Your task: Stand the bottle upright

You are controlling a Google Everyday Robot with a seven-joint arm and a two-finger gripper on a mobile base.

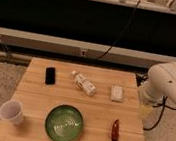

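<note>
A small clear bottle (pixel 84 83) with a white cap lies on its side near the middle back of the wooden table (pixel 36 97), its cap pointing to the back left. My white arm (pixel 170 85) reaches in from the right, beyond the table's right edge. The gripper (pixel 145 113) hangs below it, just off the table's right side, well away from the bottle and holding nothing I can see.
A black phone (pixel 50 75) lies left of the bottle and a white packet (pixel 117 93) right of it. At the front are a white cup (pixel 11 111), a green bowl (pixel 65 124) and a red chili (pixel 115 131). A dark wall with cables stands behind.
</note>
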